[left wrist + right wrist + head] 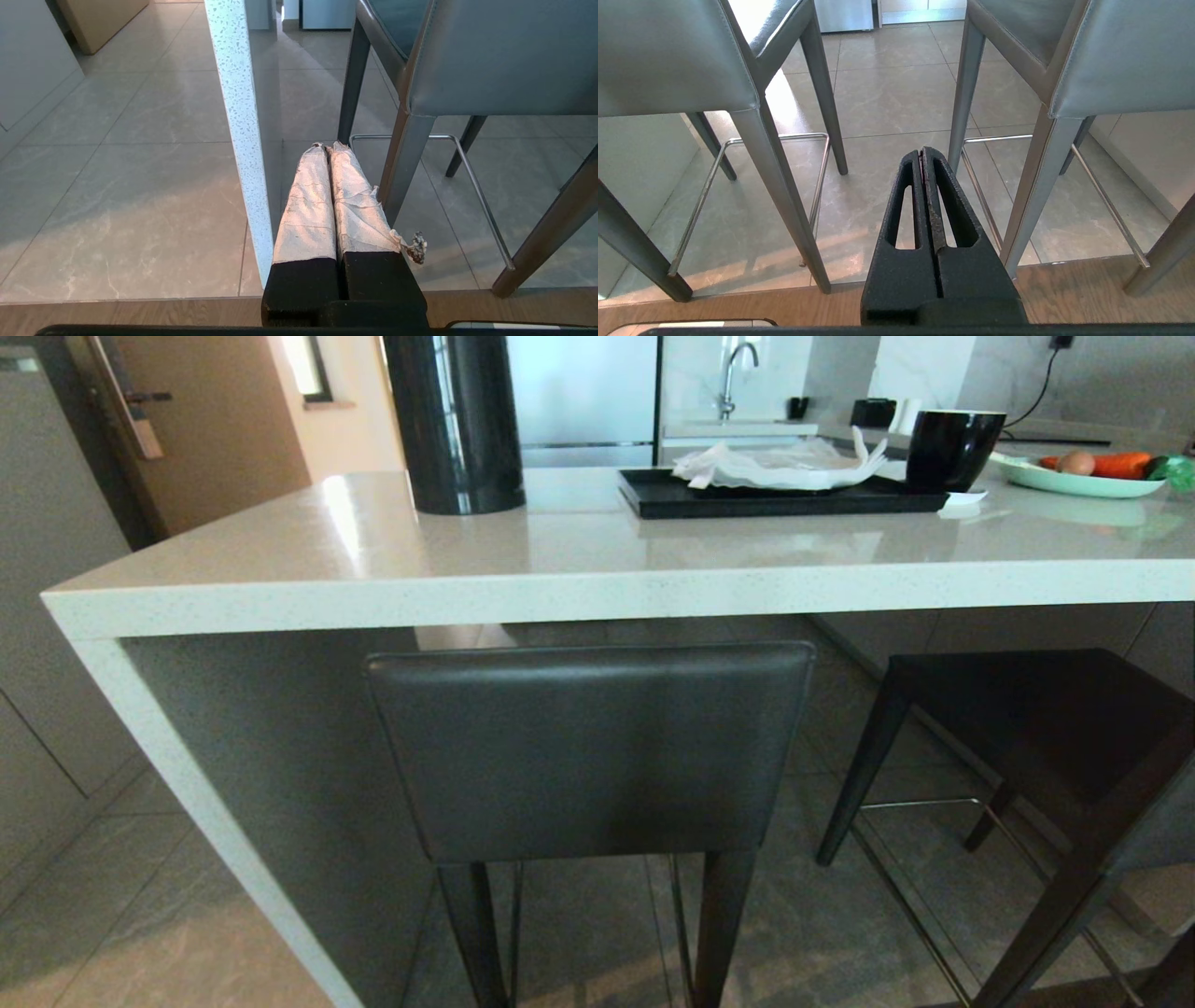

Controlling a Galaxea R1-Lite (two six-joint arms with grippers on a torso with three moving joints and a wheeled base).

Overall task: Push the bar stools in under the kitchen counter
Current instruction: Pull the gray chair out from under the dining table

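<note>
Nearest, the left end effector [327, 148], fingers wrapped in pale tape, and the bare black right end effector [923, 151] both hang pressed together, holding nothing, low before the bar stools. The left stool [591, 747], with its low dark grey leather backrest and slim dark legs, stands against the desk [597, 593] edge; the right stool [1036, 719] is angled beside it. Beyond, the glossy speckled off-white desk carries a black tray [775, 495].

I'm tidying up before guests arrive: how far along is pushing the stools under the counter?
Nothing looks done yet. The left stool has its backrest out in front of the kitchen counter edge, and the right stool sits turned at an angle, only partly under it. Nothing is in hand: the left claw and right claw are shut, low, touching neither. Both stools remain to be pushed in.
</note>
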